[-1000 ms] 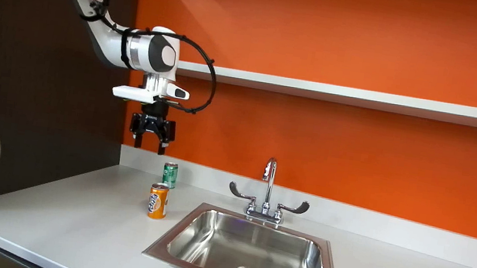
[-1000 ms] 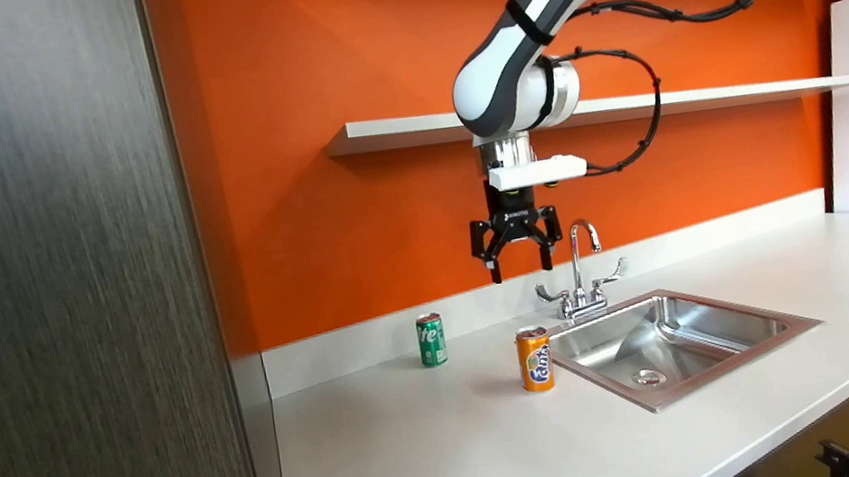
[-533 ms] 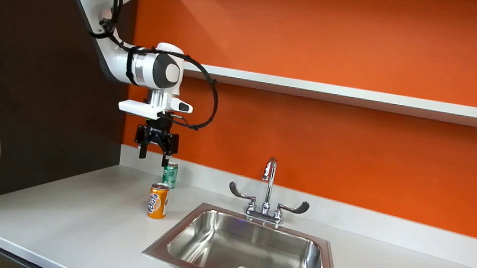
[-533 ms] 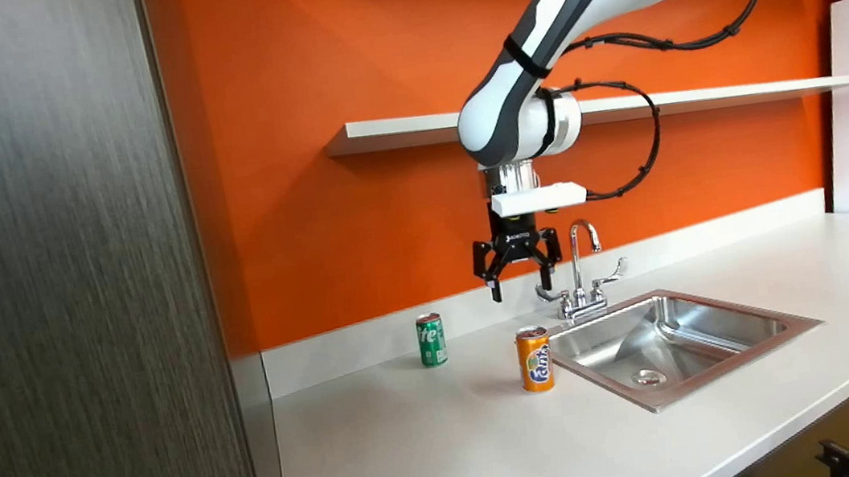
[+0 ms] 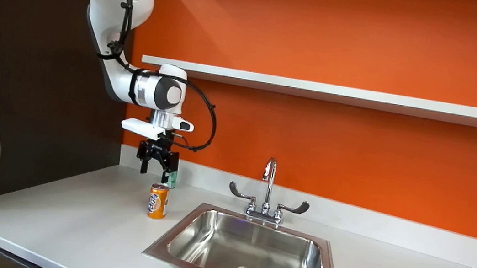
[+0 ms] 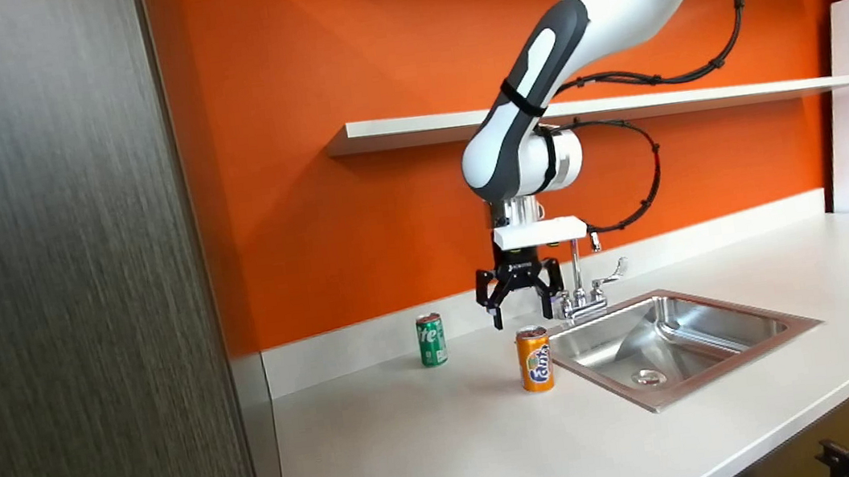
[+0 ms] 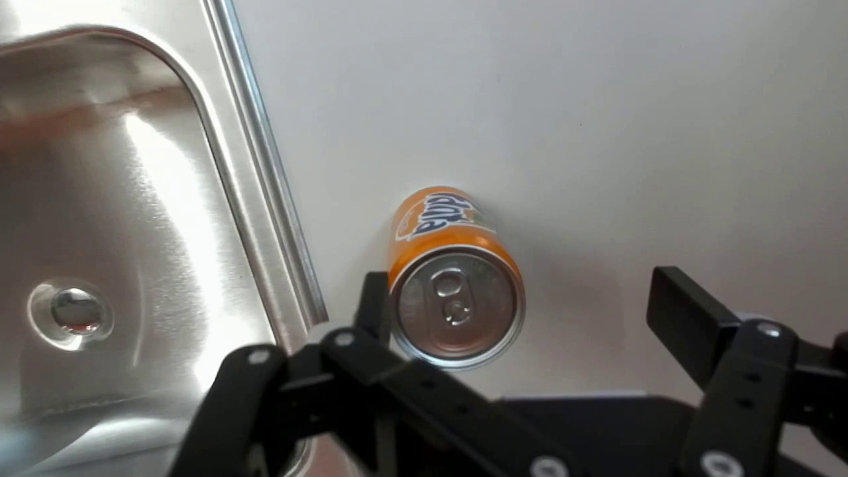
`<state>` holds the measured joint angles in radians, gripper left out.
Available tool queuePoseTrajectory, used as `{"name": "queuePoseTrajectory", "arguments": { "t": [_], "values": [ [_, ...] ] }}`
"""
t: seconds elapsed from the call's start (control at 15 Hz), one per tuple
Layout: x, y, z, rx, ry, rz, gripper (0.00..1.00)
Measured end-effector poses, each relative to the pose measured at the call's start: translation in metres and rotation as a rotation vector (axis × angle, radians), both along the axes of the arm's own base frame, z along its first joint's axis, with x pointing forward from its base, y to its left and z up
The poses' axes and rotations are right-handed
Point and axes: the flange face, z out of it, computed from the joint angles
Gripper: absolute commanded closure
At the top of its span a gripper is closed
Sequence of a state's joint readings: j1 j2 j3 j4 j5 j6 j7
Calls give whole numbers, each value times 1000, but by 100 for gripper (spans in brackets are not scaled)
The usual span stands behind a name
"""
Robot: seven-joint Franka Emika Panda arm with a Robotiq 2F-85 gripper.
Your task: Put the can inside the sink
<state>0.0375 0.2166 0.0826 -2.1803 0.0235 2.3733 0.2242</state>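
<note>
Downward moved my gripper (image 6: 522, 318), spread wide, toward the orange can (image 6: 535, 363), which stood unmoved and upright on the counter (image 6: 419, 458), just beside the sink (image 5: 247, 246). I judged grasping near, but first some centring was probably needed.

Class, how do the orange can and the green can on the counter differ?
The orange can reads "Fanta"; the green can shows only "ite". The orange can stands beside the sink, the green can nearer the backsplash. Both are upright drink cans on the counter.
</note>
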Motion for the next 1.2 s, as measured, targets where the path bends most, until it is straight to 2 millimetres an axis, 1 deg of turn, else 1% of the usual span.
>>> {"name": "queuePoseTrajectory", "arguments": {
  "t": [0.2, 0.33, 0.8, 1.2],
  "values": [
    [3, -4, -14, 1, 3, -10, 0],
    [6, -7, -19, 1, 3, -17, 0],
    [14, -15, -29, 2, 7, -37, 0],
    [19, -17, -41, 18, 23, -63, 0]
  ]
}}
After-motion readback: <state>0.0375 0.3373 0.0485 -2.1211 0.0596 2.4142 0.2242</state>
